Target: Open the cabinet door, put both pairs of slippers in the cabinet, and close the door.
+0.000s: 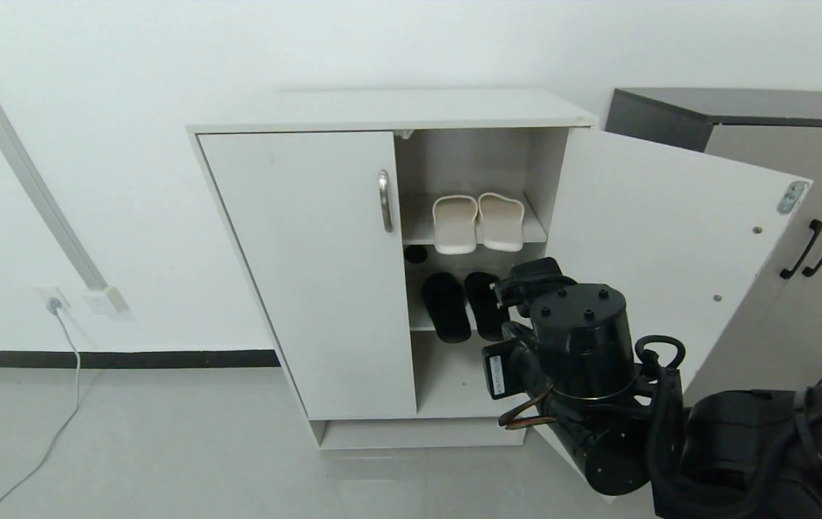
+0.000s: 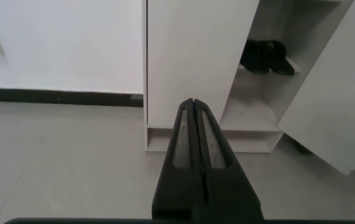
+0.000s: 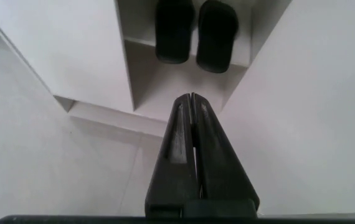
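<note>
Sitting shelved, white slippers, black slippers

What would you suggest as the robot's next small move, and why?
Probably swing the shut right gripper round the open right door and push it closed: the white slippers and black slippers already sit on shelves inside.

I see a plain white wall meeting a glossy pale grey floor along a black baseboard. A grey conduit slants down towards a socket, whose cable trails onto the floor. At far right stands a grey cupboard with black handles.
</note>
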{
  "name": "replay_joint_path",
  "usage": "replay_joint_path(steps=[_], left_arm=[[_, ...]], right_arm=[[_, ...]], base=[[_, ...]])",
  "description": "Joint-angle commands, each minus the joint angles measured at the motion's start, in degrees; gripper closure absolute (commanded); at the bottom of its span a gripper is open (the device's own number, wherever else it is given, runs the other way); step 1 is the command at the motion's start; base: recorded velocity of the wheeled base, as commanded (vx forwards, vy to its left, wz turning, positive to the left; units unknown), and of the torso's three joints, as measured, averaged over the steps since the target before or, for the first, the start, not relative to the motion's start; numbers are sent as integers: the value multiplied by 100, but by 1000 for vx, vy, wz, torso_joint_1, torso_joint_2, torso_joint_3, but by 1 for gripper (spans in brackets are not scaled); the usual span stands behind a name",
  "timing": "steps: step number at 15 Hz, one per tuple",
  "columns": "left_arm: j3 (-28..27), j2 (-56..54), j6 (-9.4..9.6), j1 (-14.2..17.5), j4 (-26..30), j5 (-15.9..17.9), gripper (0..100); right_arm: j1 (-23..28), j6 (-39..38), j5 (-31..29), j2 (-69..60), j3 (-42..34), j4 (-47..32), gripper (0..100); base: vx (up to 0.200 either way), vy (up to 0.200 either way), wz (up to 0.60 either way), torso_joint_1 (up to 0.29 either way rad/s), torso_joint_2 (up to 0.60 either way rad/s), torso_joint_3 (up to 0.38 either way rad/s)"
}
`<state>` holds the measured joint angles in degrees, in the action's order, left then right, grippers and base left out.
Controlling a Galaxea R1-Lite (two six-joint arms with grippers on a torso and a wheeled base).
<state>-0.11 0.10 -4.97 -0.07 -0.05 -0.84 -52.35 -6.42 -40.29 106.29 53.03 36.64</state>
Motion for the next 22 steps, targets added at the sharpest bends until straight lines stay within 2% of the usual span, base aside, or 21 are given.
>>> replay_joint_path(steps=[1,11,22], left_arm=[[2,-1,-4,-1,-4,-4,100],[2,-1,-4,-1,-4,-4,100],[2,-1,-4,-1,-4,-4,100]], right_arm=[[5,1,-14,-12,-3,1,100],[5,10,-14,-73,-38,1,100],[5,10,-14,-73,-109,1,100]], base=[[0,0,0,90,-486,-359],[0,0,0,142,-472,-335],[0,0,0,211,-527,-315]])
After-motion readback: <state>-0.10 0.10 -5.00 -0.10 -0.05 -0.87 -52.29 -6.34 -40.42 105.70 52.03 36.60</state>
